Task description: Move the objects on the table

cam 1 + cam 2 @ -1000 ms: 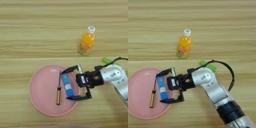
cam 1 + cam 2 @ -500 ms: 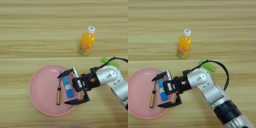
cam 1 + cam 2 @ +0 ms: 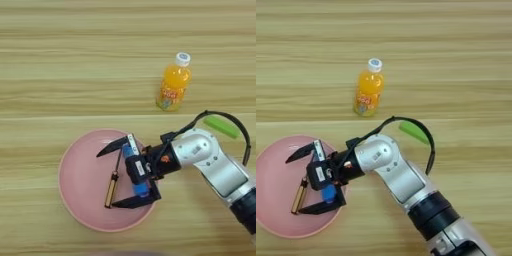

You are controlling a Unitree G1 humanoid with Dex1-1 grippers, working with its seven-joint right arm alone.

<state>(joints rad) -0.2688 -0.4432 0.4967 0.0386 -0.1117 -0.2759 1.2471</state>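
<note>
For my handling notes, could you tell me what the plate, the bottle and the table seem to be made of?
The plate looks like pink plastic: even colour, a small glint near the upper rim. The bottle seems to be clear plastic, since the orange drink shows through, with a white cap. The table looks like light wood or wood-look laminate, with long grain stripes.

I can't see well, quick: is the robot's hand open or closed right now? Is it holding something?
Right gripper: open, fingers spread above the pink plate, straddling the screwdriver and the blue-and-white tube, gripping nothing.

No print on the orange-drink bottle point(image 3: 173, 88) or elsewhere can be read.
</note>
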